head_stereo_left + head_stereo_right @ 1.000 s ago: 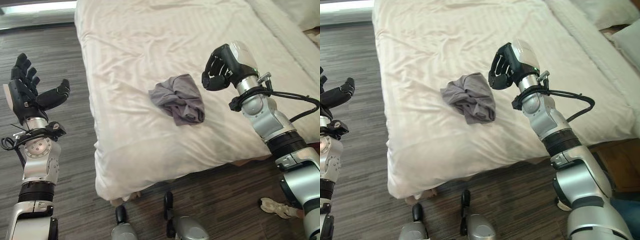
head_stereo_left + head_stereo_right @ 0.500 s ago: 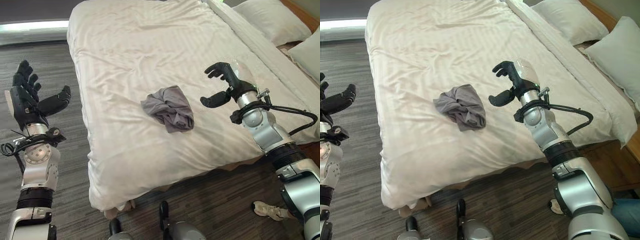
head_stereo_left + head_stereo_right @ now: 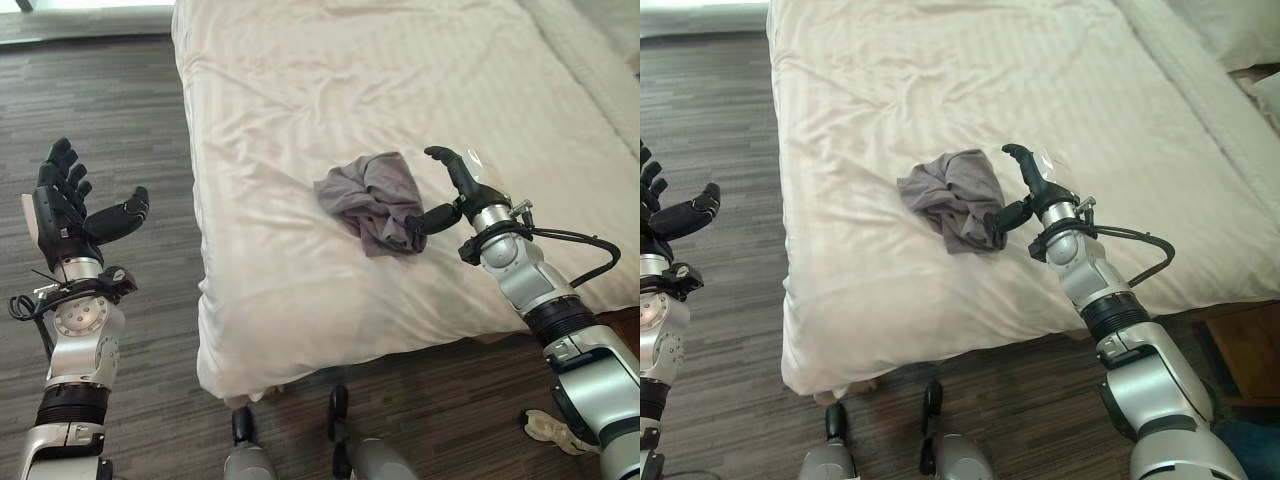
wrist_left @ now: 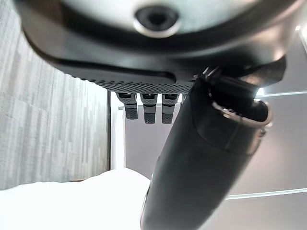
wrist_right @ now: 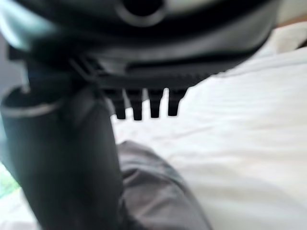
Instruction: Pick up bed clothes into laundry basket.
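Your right hand (image 3: 455, 190) has come down from its raised, curled pose of a second ago and now sits right at the crumpled grey garment (image 3: 372, 200), fingers spread wide and holding nothing. The thumb reaches low against the garment's near-right edge while the fingers (image 3: 1023, 160) arch above its far-right side. The garment lies bunched in the middle of the white striped bed cover (image 3: 300, 90), resting on the bed, not lifted.

From the right wrist view you see what the head views can't: the grey cloth (image 5: 153, 191) lies directly under the thumb, folds close against it, with the straight fingertips hanging just above the white sheet beyond.

Your left hand (image 3: 70, 210) stays off to the left over the dark wood-plank floor (image 3: 130, 330), palm facing right and fingers splayed, empty, well apart from the bed. Its own wrist view shows straight fingertips (image 4: 148, 108) and, past them, a white corner of bedding (image 4: 72, 201).
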{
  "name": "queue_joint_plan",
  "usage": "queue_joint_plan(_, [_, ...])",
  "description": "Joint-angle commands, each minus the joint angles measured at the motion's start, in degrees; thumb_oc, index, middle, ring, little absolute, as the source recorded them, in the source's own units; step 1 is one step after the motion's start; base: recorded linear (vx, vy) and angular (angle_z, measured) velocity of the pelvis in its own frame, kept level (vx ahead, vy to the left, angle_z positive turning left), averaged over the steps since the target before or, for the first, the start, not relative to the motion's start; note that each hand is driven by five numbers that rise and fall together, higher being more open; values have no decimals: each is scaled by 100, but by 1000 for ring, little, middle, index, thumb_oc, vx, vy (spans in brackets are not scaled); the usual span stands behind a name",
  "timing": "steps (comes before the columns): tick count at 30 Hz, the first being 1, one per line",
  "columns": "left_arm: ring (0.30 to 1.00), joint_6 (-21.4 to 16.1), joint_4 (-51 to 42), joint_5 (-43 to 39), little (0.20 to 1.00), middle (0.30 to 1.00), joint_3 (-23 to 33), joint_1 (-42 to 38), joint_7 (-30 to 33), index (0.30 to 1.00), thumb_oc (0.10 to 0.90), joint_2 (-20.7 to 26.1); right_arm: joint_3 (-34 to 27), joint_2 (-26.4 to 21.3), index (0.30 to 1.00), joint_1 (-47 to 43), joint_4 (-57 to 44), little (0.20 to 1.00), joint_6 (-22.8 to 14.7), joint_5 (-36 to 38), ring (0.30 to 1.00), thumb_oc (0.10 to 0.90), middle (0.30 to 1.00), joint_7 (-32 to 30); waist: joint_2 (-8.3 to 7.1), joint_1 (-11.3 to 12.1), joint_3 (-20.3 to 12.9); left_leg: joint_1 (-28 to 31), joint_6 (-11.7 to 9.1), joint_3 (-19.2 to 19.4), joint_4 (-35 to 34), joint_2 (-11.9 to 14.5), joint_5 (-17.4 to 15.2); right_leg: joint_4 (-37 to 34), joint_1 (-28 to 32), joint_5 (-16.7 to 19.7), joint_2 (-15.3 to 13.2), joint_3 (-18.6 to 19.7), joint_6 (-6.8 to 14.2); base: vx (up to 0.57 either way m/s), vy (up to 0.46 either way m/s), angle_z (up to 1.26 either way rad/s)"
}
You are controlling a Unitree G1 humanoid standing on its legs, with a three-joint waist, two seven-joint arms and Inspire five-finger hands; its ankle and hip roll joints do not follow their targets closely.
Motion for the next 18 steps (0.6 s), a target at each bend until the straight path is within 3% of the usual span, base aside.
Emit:
queue_joint_plan(1, [900, -596, -428, 402, 900, 900, -110, -791, 116, 900, 800, 333, -115, -31, 900, -957, 124, 900, -192, -19, 900, 800, 900, -570, -106, 88, 7, -43, -136, 417, 3, 129, 72, 25, 320, -825, -372, -102, 518, -51, -62, 2])
queue_joint_plan(8, [900, -693, -504, 380, 900, 900, -175, -841, 145, 900, 800, 169, 3, 211, 900, -988, 199, 900, -217, -22, 900, 800, 900, -631, -45, 168, 156, -484, -176, 257, 3, 144, 211, 25, -20, -765, -360, -159, 507, -23, -43, 9])
queue_joint_plan(9, [900, -695, -512, 399, 900, 900, -214, -835, 140, 900, 800, 112, 59, 277, 300, -987, 233, 300, -232, -28, 300, 400, 300, -588, -12, 193, 218, -574, -189, 248, 3, 144, 247, 25, -95, -756, -365, -178, 510, 0, 0, 0])
queue_joint_plan(18, [900, -711, -591, 334, 900, 900, -282, -632, 51, 900, 800, -47, 163, 356, 300, -898, 157, 300, -203, -33, 300, 400, 300, -501, 61, 157, 199, -474, -184, 294, 3, 173, 193, 25, -20, -810, -350, -137, 481, -2, 1, 0])
